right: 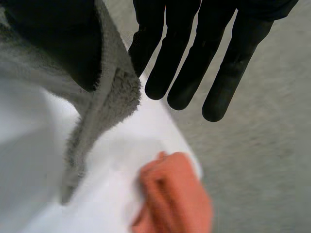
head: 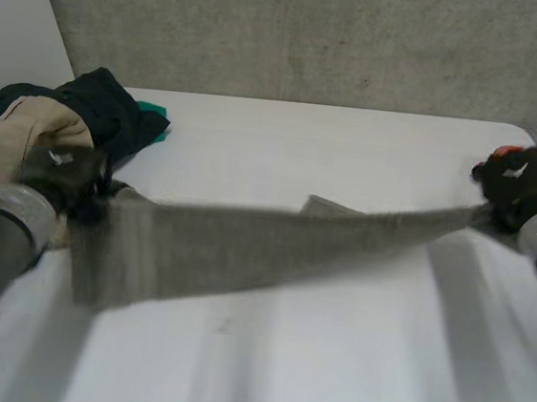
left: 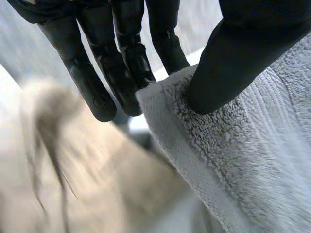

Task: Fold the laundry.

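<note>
A grey towel (head: pixel 244 247) hangs stretched in the air across the white table (head: pixel 326 380), held between my two hands. My left hand (head: pixel 65 175) holds its left end near the laundry pile. In the left wrist view the thumb (left: pixel 228 63) presses the towel's hemmed edge (left: pixel 194 145) against the straight fingers (left: pixel 121 63). My right hand (head: pixel 518 184) holds the other end above the table's far right corner. There the thumb (right: pixel 48 39) pins the towel's edge (right: pixel 114 97) while the fingers (right: pixel 204 58) stay straight beside it.
A laundry pile lies at the back left: a dark garment (head: pixel 105 107), a beige one (head: pixel 26 132) and a teal piece (head: pixel 153 112). An orange cloth (right: pixel 170 194) rests at the table's corner (right: pixel 121 165) under my right hand. A concrete wall (head: pixel 315 33) stands behind.
</note>
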### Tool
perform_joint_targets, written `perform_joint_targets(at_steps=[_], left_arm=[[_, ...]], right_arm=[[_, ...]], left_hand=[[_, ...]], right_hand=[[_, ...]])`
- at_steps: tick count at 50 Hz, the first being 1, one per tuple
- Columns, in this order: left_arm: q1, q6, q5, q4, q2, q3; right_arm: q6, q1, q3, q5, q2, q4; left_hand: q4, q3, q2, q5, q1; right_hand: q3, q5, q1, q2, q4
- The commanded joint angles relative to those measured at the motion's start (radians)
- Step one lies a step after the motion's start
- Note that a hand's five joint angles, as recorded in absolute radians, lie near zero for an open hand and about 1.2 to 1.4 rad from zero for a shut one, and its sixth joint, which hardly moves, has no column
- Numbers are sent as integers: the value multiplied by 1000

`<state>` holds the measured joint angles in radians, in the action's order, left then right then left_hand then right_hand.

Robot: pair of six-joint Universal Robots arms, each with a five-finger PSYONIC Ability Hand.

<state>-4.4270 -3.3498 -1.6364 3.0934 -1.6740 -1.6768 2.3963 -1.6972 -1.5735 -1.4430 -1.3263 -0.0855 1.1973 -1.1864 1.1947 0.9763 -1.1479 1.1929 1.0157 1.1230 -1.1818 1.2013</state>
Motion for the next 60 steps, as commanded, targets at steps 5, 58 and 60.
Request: perform_joint_targets(at_steps=[5,58,60], left_arm=[[-58,3,122,-432,310,320],[-51,58,102,498,-368,422],[-54,24,104,507,-395,349]], right_arm=[[-57,139,340,213,-228,464],[101,-18,509,114,430,-364],[83,-13,488,139,467,-314]], left_hand=[[199,-210,202,245,-248],[199,-210,202,245,-248],[199,-210,202,245,-248]], right_hand=[[203,206,273,-215,195],[203,206,273,-215,195],[203,206,273,-215,195]])
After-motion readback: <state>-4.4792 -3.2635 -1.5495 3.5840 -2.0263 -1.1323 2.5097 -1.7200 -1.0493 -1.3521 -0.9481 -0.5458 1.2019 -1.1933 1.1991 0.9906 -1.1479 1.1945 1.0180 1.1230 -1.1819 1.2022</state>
